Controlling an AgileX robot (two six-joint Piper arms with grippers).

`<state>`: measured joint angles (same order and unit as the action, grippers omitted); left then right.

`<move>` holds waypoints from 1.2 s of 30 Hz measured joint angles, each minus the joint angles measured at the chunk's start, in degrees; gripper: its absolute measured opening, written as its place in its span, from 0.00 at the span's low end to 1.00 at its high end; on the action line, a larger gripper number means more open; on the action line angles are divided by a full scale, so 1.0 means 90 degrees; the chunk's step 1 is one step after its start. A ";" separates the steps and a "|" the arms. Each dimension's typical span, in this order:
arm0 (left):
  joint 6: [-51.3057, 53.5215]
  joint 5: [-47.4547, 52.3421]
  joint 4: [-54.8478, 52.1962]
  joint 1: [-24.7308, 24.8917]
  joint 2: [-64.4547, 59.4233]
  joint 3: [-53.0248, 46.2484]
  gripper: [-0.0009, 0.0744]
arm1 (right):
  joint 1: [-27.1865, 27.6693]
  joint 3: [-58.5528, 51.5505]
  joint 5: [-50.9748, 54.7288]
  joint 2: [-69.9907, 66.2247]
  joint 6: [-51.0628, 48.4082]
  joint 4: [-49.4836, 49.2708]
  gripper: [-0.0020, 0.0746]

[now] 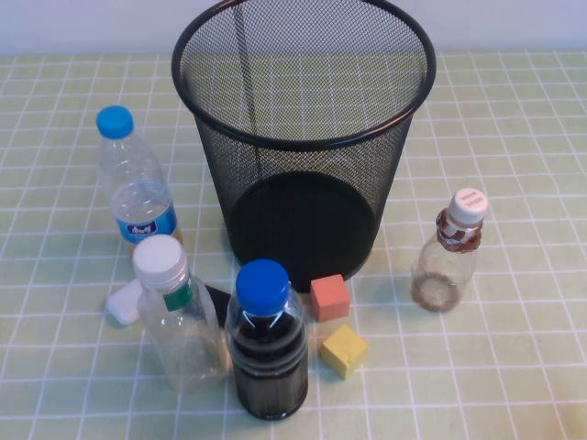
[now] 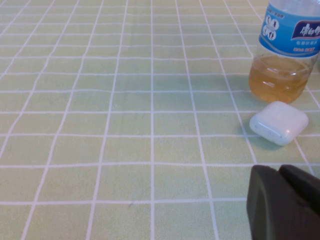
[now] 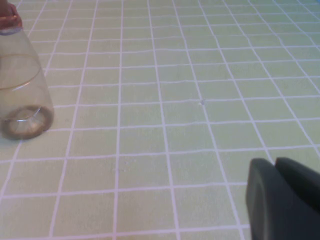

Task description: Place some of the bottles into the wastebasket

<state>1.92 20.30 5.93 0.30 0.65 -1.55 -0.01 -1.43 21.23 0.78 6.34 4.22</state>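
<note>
On table — all four bottles point(image 1: 180, 316) point(image 1: 449, 252) upright | left hand point(image 2: 282, 200), right hand point(image 3: 280, 197) low.

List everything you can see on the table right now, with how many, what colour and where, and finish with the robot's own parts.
round black wire-mesh wastebasket: one, black, upright at the table's middle rear
small clear plastic bottle with a brown neck wrap: one, white cap, right of the wastebasket
taller clear plastic bottle with a green neck band: one, white cap, front left
blue-capped clear bottle with a blue label: one, amber liquid at its bottom, left
blue-capped bottle of dark liquid: one, front centre
orange cube: one, before the wastebasket
yellow cube: one, near the orange cube
white rounded case: one, left
left gripper: dark, shut, seen only in the left wrist view
right gripper: dark, shut, seen only in the right wrist view
</note>
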 joint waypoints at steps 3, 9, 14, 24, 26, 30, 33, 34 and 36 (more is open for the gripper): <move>0.0000 0.0000 0.0000 0.0000 0.0000 0.0000 0.01 | 0.0000 0.0000 0.0000 0.0000 0.0000 0.0061 0.01; 0.0000 0.0000 0.0000 0.0000 0.0000 0.0000 0.01 | 0.0000 0.0000 0.0000 0.0000 0.0010 0.0183 0.01; 0.0000 0.0000 0.0000 0.0000 0.0000 0.0000 0.01 | 0.0000 0.0000 0.0000 0.0000 0.0010 0.0195 0.01; 0.0000 0.0000 0.0000 0.0000 0.0000 0.0000 0.01 | 0.0000 0.0000 0.0000 0.0000 0.0010 0.0155 0.01; 0.0000 0.0000 0.0000 0.0000 0.0000 0.0000 0.01 | 0.0000 0.0000 0.0000 0.0000 0.0010 0.0126 0.01; 0.0000 0.0000 0.0000 0.0000 0.0000 0.0000 0.01 | 0.0000 0.0000 0.0000 0.0000 0.0010 0.0126 0.01; 0.0000 0.0000 0.0000 0.0000 0.0000 0.0000 0.01 | 0.0000 0.0000 0.0000 0.0000 0.0010 0.0115 0.01; 0.0000 0.0000 0.0000 0.0000 0.0000 0.0000 0.01 | 0.0000 0.0000 0.0000 0.0000 0.0024 0.0118 0.01; 0.0000 0.0000 0.0000 0.0000 0.0000 0.0000 0.01 | 0.0000 0.0000 0.0000 0.0000 0.0034 0.0118 0.02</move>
<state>1.92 20.30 5.93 0.30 0.65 -1.55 -0.01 -1.43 21.23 0.78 6.65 5.29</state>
